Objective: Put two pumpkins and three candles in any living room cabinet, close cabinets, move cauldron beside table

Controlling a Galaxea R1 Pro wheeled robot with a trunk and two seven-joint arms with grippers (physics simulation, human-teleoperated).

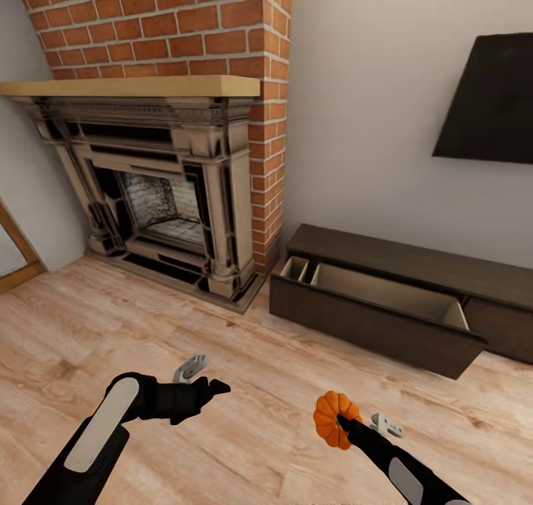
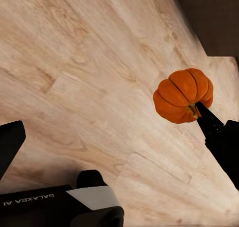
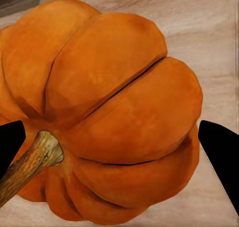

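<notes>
My right gripper (image 1: pixel 342 420) is shut on an orange ribbed pumpkin (image 1: pixel 330 419), holding it above the wood floor at the lower right of the head view. In the right wrist view the pumpkin (image 3: pixel 109 112) sits between both black fingers (image 3: pixel 219 157), its stem (image 3: pixel 35 159) pointing sideways. The left wrist view also catches the pumpkin (image 2: pixel 181 95). My left gripper (image 1: pixel 213 391) hangs open and empty over the floor to its left. The long dark-brown cabinet (image 1: pixel 414 257) stands along the right wall with one wide drawer (image 1: pixel 385 292) pulled out, pale beige inside. Candles, cauldron and table are out of view.
An ornate fireplace (image 1: pixel 159 201) with a pale wood mantel and a red brick chimney (image 1: pixel 185 24) fills the far left. A dark flat screen (image 1: pixel 488 101) hangs on the wall above the cabinet. Wood floor (image 1: pixel 244 342) lies between me and the cabinet.
</notes>
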